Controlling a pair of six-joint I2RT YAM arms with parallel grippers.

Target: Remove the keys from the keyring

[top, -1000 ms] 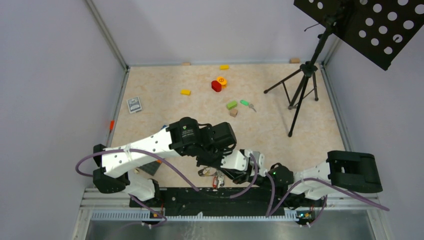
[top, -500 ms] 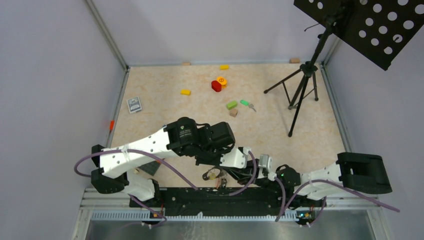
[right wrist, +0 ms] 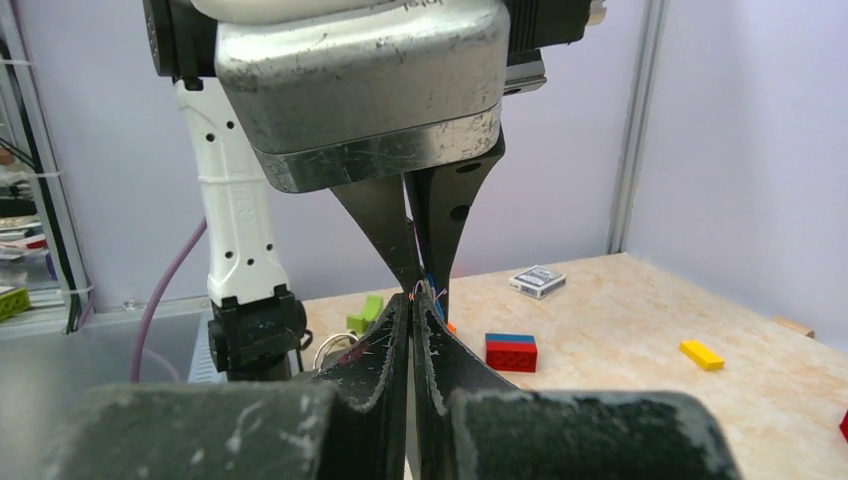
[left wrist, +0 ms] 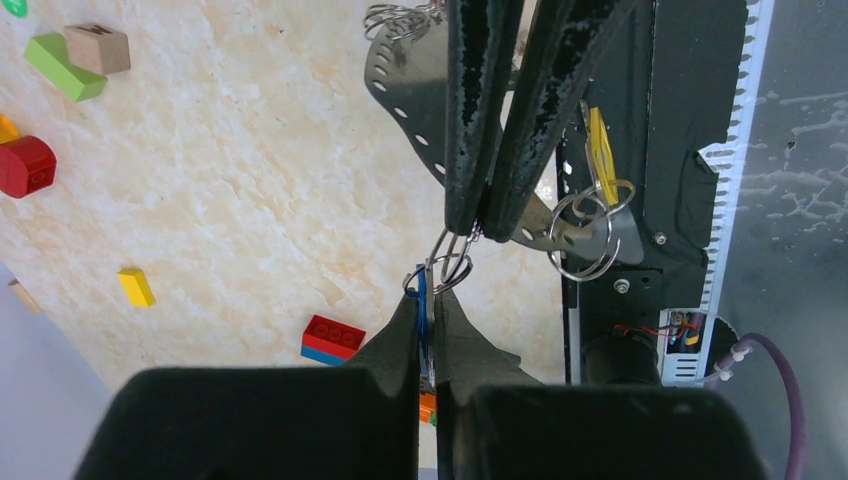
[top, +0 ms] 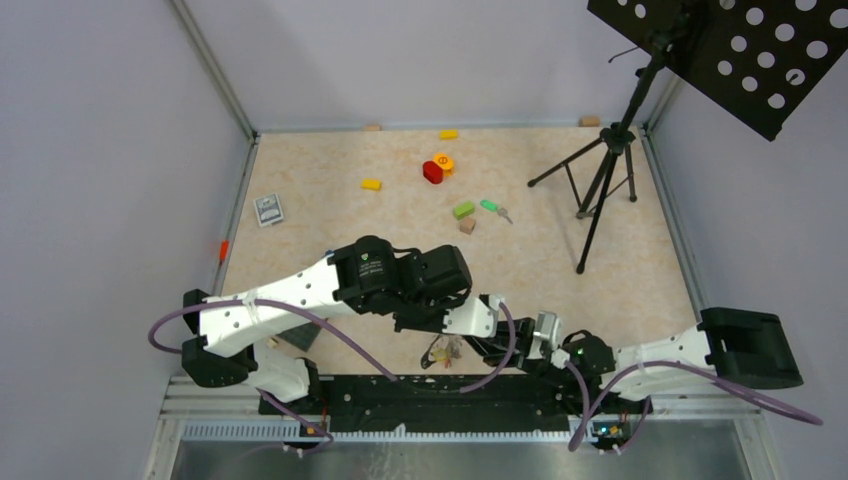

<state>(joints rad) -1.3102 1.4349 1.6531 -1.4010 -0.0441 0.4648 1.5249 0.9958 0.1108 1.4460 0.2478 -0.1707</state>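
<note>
The key (left wrist: 421, 300) is blue, the keyring (left wrist: 405, 90) grey, the table (left wrist: 250, 200) marbled beige.

Robotics lab: walled test table (top: 330, 230), tripod stand (top: 603, 182), scattered toy blocks (top: 463, 210)

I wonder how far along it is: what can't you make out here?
Blue key: left wrist view, left gripper covers all but its edge; on or off the ring, unclear.
Red key: too small in top view, unseen in wrist views.
Strap: left wrist view, cut by top edge, partly behind right gripper.
</note>
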